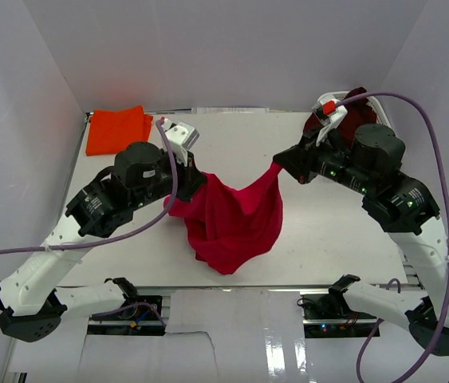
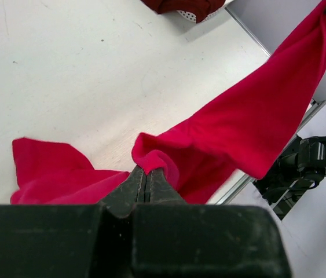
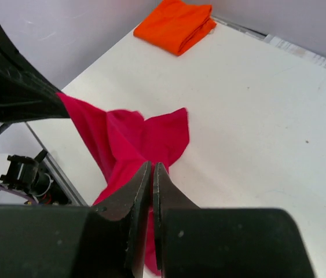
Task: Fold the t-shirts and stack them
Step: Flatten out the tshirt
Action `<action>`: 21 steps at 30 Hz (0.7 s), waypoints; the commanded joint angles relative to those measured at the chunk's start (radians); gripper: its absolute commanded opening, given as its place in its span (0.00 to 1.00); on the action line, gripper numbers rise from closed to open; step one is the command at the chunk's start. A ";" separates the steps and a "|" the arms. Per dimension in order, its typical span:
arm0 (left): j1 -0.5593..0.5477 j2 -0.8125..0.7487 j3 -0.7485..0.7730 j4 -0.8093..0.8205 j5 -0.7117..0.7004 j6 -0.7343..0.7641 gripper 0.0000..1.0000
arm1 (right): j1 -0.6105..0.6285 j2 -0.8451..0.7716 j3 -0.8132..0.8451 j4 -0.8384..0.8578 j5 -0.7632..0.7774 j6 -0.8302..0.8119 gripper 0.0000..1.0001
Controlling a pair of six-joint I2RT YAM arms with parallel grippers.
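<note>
Both grippers are clamped tight on cloth. Our left gripper [image 1: 186,183] pinches one edge of the red t-shirt [image 1: 232,223] and our right gripper [image 1: 278,169] pinches the opposite edge. The shirt hangs between them at the centre of the overhead frame, its lower part sagging onto the table [image 1: 320,231]. The orange t-shirt [image 1: 118,129] lies folded at upper left, and the maroon t-shirt [image 1: 350,112] sits at upper right. We judge we are spreading the red one for folding; next it needs lowering flat and smooth.
</note>
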 commanded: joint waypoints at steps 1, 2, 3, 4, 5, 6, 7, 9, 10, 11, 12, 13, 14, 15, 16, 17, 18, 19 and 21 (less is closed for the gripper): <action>-0.061 0.000 0.024 0.008 -0.125 -0.015 0.00 | 0.004 0.005 0.010 0.054 0.074 -0.013 0.08; -0.071 0.017 0.026 0.010 -0.145 -0.016 0.00 | 0.004 0.008 0.009 0.054 0.079 -0.015 0.08; -0.081 0.028 0.015 0.013 -0.155 -0.019 0.00 | 0.004 0.017 0.006 0.054 0.102 -0.013 0.08; -0.087 0.043 0.006 0.016 -0.162 -0.015 0.00 | 0.004 0.025 -0.005 0.052 0.117 -0.013 0.08; -0.088 0.063 -0.005 0.021 -0.163 -0.011 0.00 | 0.004 0.032 -0.012 0.052 0.132 -0.015 0.08; -0.090 0.106 -0.032 0.039 -0.157 -0.010 0.00 | 0.004 0.049 -0.020 0.054 0.161 -0.015 0.08; -0.090 0.126 -0.048 0.057 -0.150 -0.007 0.00 | 0.004 0.057 -0.028 0.051 0.180 -0.015 0.08; -0.090 0.162 -0.089 0.152 -0.128 -0.002 0.00 | 0.004 0.075 -0.058 0.049 0.269 -0.007 0.08; -0.088 0.168 -0.136 0.193 -0.123 0.007 0.00 | 0.004 0.079 -0.068 0.044 0.309 0.002 0.08; -0.088 0.177 -0.158 0.230 -0.122 0.013 0.00 | 0.004 0.085 -0.083 0.029 0.350 0.011 0.08; -0.090 0.191 -0.172 0.295 -0.114 0.021 0.00 | 0.002 0.086 -0.089 0.021 0.426 0.025 0.08; -0.088 0.236 -0.176 0.313 -0.111 0.027 0.00 | -0.004 0.088 -0.095 0.015 0.464 0.031 0.08; -0.087 0.269 -0.170 0.329 -0.108 0.033 0.00 | -0.011 0.092 -0.104 -0.001 0.493 0.039 0.08; -0.085 0.302 -0.161 0.335 -0.097 0.038 0.00 | -0.022 0.098 -0.105 -0.014 0.536 0.048 0.08; -0.081 0.362 -0.143 0.341 -0.076 0.041 0.00 | -0.060 0.106 -0.101 -0.031 0.545 0.053 0.08; -0.078 0.388 -0.137 0.362 -0.064 0.042 0.00 | -0.079 0.124 -0.100 -0.057 0.548 0.054 0.08; -0.075 0.408 -0.134 0.376 -0.048 0.042 0.00 | -0.118 0.129 -0.101 -0.067 0.556 0.053 0.08; -0.066 0.439 -0.132 0.392 -0.016 0.041 0.00 | -0.140 0.132 -0.109 -0.071 0.567 0.051 0.08; -0.050 0.468 -0.123 0.422 0.015 0.035 0.00 | -0.212 0.131 -0.132 -0.068 0.573 0.041 0.08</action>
